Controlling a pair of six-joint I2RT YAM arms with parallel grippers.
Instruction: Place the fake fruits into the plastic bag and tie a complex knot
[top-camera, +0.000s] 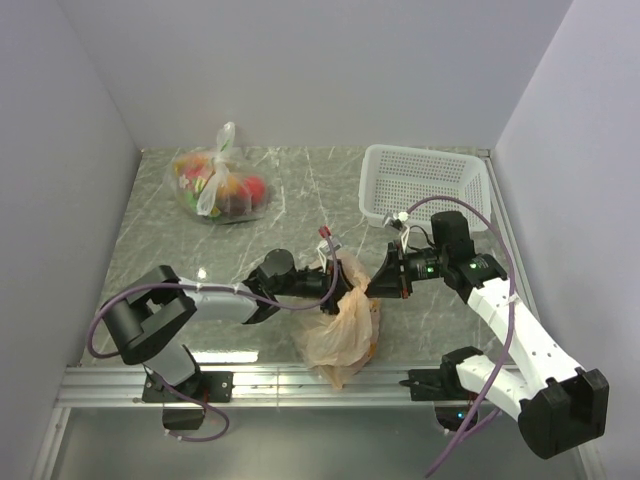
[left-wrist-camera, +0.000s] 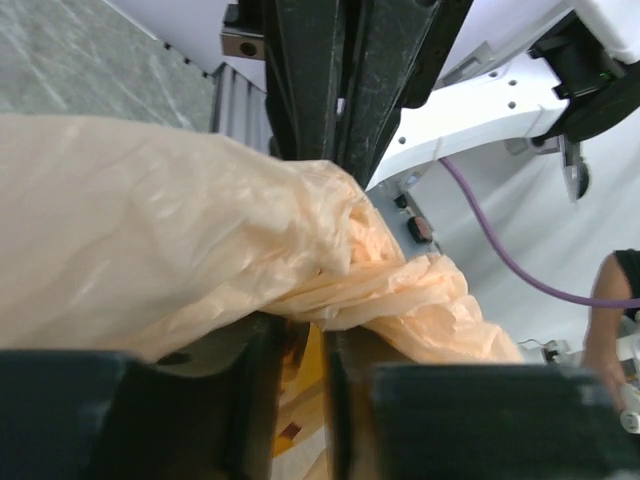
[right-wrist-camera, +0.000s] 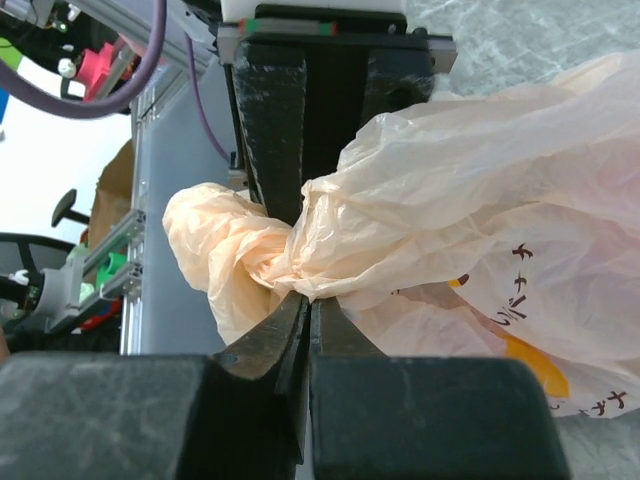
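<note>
The peach-orange plastic bag (top-camera: 340, 335) hangs bunched between my two grippers above the table's near edge. Its top is twisted into a rope. My left gripper (top-camera: 328, 288) is opening at a gathered fold of the bag (left-wrist-camera: 150, 230), with a narrow gap between its fingers (left-wrist-camera: 305, 325). My right gripper (top-camera: 375, 285) faces it from the right and is shut tight on the twisted bag neck (right-wrist-camera: 480, 200), its tips meeting (right-wrist-camera: 308, 298). The fake fruits show through the clear bag at the back left; no loose fruit shows on the table.
A clear bag of mixed fruits (top-camera: 220, 185) with white handles lies at the back left. A white perforated basket (top-camera: 425, 185) stands at the back right. The metal rail (top-camera: 300, 385) runs along the near edge under the bag.
</note>
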